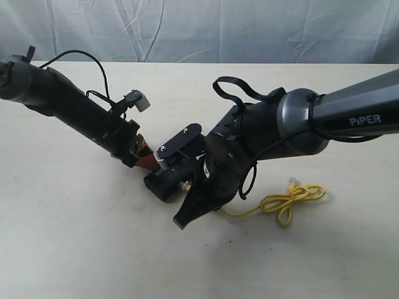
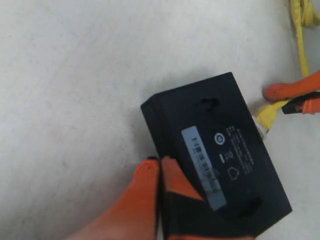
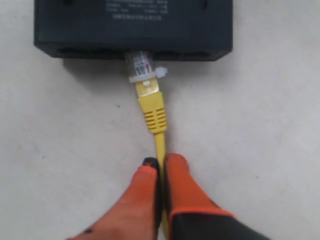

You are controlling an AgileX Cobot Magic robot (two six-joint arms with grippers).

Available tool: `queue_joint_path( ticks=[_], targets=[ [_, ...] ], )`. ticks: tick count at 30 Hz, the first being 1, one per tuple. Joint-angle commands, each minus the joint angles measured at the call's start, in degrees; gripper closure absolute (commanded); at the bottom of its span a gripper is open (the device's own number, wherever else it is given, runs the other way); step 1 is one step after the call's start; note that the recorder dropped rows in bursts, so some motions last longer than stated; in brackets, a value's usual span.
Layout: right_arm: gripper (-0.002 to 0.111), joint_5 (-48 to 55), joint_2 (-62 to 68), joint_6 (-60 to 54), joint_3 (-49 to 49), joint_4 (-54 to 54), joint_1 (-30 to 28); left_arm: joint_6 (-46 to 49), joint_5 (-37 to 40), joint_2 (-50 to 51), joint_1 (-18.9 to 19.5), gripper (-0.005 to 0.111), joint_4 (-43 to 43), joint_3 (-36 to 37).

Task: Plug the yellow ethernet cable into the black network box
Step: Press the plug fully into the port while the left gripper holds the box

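The black network box (image 3: 132, 25) lies flat on the table, its pale label strip (image 2: 202, 165) facing up. The yellow ethernet cable (image 3: 160, 145) runs out from between the fingers of my right gripper (image 3: 160, 162), which is shut on the cord just behind the yellow boot. The clear plug (image 3: 140, 62) sits at a port on the box's side, its rear part still showing. My left gripper (image 2: 160, 162) is shut with nothing between its fingers, its tips pressed against the box's opposite end. The rest of the cable (image 1: 293, 198) lies looped on the table to the right.
The pale tabletop (image 1: 75, 237) extends around the box (image 1: 163, 182). Both arms meet over the middle, with the left arm (image 1: 68, 103) coming from the upper left and the right arm (image 1: 336, 115) from the right. A wrinkled white backdrop (image 1: 199, 28) hangs behind.
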Motion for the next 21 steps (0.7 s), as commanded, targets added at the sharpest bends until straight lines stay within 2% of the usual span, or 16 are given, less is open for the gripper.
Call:
queue_joint_path(
  ticks=[1, 15, 21],
  targets=[
    [0.108, -0.4, -0.7, 0.4, 0.0, 1.0, 0.0, -0.2, 1.2, 0.0, -0.6, 0.107, -1.0, -0.3],
    [0.108, 0.3, -0.7, 7.1, 0.0, 1.0, 0.0, -3.3, 1.6, 0.0, -0.7, 0.107, -1.5, -0.3],
    [0.108, -3.7, -0.7, 6.6, 0.0, -0.6, 0.0, -3.0, 1.6, 0.0, -0.8, 0.107, -1.2, -0.3]
  ],
)
